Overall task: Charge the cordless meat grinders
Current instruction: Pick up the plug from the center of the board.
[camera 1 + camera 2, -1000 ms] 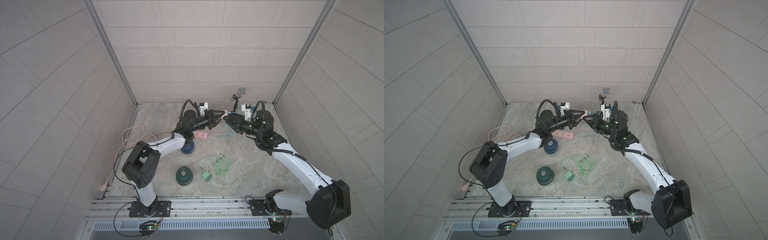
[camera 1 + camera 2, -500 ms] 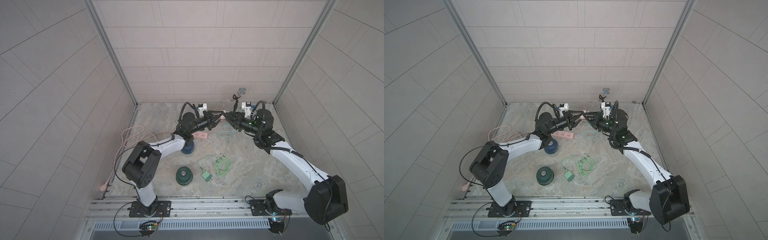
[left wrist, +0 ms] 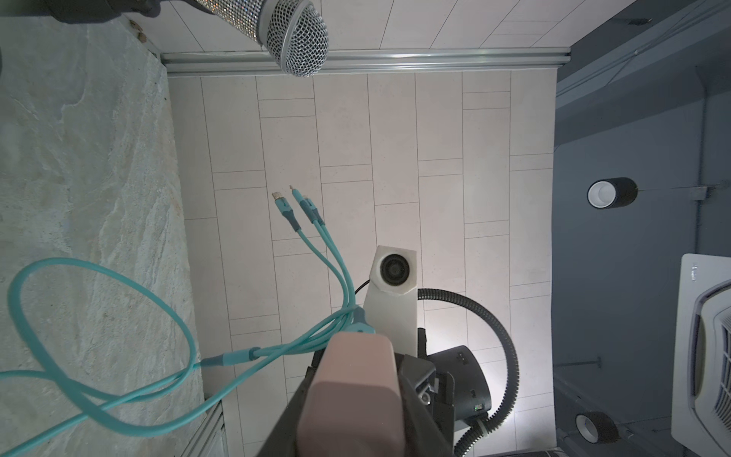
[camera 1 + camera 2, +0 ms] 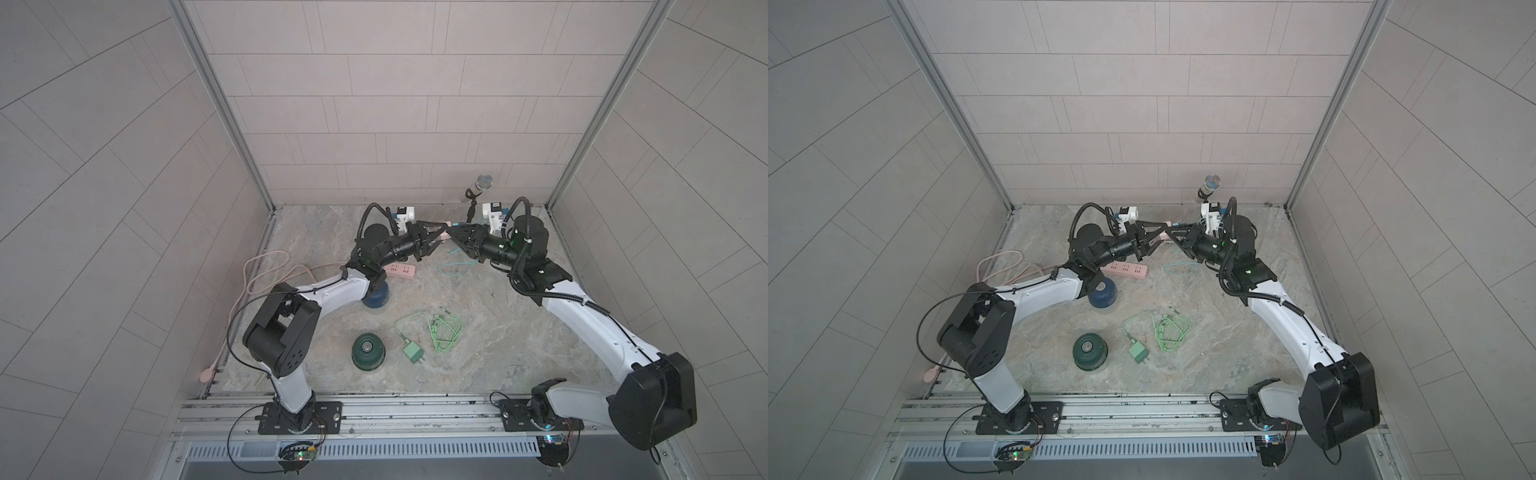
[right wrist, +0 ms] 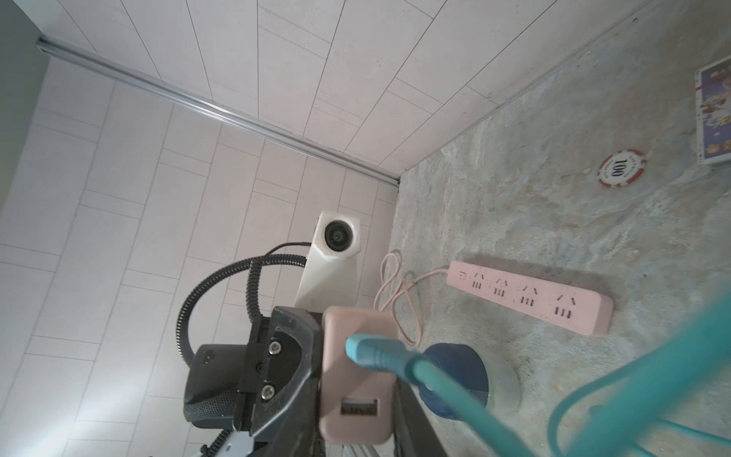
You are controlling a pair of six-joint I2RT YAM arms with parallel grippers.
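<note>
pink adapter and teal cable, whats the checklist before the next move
1. left claw grip on pink adapter: ok, clamped on both sides.
2. right claw grip on teal cable: ok, plug end held up at the adapter.
3. plug seated in the adapter: ok, the upper usb port seen in the right wrist view has the plug in it, with the empty port below it.
4. pink power strip sockets free: ok, all four empty.
5. grinders cabled: not ok. The green grinder stands alone. The blue grinder is partly hidden by the left arm, no cable seen on it.
</note>
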